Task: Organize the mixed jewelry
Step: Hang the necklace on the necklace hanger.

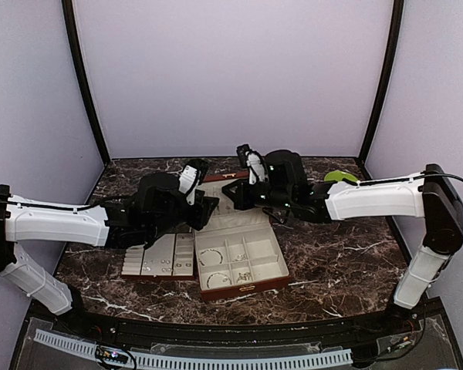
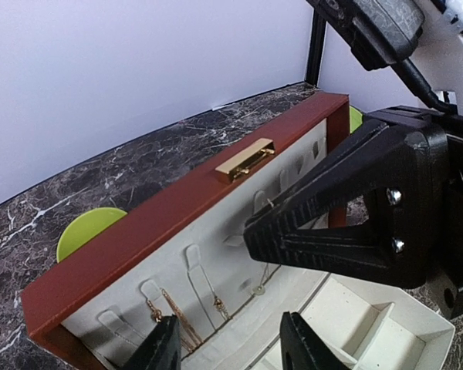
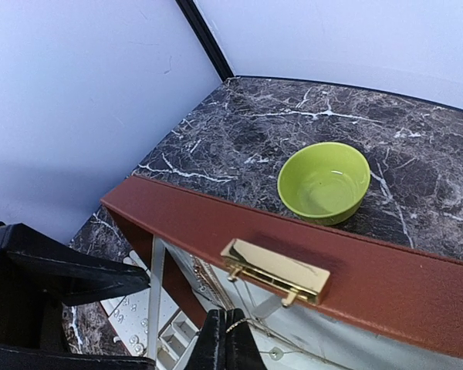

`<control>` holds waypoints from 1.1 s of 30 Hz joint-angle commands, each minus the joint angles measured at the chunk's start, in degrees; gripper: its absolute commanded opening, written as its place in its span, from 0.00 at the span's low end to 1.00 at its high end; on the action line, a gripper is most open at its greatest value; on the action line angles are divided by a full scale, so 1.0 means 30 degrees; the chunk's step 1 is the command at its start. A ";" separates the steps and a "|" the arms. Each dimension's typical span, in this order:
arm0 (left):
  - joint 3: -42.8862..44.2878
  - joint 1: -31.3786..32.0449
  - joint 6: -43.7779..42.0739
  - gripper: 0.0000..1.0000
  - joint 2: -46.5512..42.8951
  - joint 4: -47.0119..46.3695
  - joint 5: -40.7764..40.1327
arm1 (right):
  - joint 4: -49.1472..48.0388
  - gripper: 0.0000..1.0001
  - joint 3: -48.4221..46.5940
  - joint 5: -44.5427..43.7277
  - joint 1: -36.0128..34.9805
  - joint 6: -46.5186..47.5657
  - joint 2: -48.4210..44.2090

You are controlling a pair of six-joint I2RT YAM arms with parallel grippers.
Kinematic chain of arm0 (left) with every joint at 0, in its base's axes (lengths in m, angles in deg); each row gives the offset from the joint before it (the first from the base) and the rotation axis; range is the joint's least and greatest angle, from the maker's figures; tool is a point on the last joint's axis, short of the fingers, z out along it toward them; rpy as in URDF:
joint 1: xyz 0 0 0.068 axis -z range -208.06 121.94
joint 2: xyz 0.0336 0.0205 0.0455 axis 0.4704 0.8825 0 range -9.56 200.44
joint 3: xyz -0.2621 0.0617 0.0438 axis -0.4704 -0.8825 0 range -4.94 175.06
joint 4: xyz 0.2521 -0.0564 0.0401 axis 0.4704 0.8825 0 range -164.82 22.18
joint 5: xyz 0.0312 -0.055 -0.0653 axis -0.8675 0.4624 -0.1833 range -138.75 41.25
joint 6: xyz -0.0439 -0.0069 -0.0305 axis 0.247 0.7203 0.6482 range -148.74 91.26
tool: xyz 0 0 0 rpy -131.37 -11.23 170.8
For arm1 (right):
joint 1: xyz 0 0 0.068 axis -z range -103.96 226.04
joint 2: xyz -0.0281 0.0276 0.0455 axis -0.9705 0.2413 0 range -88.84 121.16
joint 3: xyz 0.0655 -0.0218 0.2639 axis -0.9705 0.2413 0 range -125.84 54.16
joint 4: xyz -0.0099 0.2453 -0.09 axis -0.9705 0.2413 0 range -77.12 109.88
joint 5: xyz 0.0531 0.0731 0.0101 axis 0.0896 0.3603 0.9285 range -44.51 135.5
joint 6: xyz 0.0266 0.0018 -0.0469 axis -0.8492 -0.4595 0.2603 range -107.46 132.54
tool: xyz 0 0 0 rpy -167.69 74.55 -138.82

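Top view: a dark marble table (image 1: pixel 332 254) with two white arms reaching in from either side. At the centre lies an open red-brown box (image 1: pixel 251 287). Its cream compartments hold some of the mixed jewelry (image 1: pixel 216 258), silvery hoops and small pieces. More tiny silvery pieces sit on a cream tray (image 1: pixel 139 262) just beside the box on its left. The left gripper (image 1: pixel 208 208) and the right gripper (image 1: pixel 230 193) come tip to tip over the back of the box, near its raised lid. A lime-green bowl (image 1: pixel 339 176) shows behind the right arm.

Left wrist view: the lid (image 2: pixel 162 223) stands tilted, red-brown outside and cream inside, with a gold clasp (image 2: pixel 245 159) on its rim. Thin chains (image 2: pixel 177 316) hang from the hooks on the lining. The left gripper's own fingertips (image 2: pixel 166 351) stand apart at the bottom edge, partly open, with nothing between them. The right gripper's black fingers reach in towards the lining from the right. A lime-green dish (image 2: pixel 89 231) lies beyond the lid.

Right wrist view: the right gripper's fingers are pressed together at the bottom edge, just under the clasp. A fine chain (image 3: pixel 243 324) runs up to their tips; whether it is pinched cannot be told. The bowl sits on the table beyond the lid, and small silvery pieces show on the tray at lower left
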 commanded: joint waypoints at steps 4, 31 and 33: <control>-0.0384 -0.0197 0.1183 0.46 -0.0371 -0.0098 0.0558 | 0.0209 0.00 -0.1402 -0.0734 -0.0256 0.0163 0.0633; -0.0479 -0.0483 0.1791 0.46 0.0323 -0.0274 0.1457 | 0.1196 0.00 -0.3020 -0.1963 -0.0317 0.0181 0.1863; -0.0512 -0.0481 0.1791 0.46 0.0275 -0.0300 0.1439 | 0.1252 0.00 -0.3111 -0.1936 -0.0317 0.0183 0.1930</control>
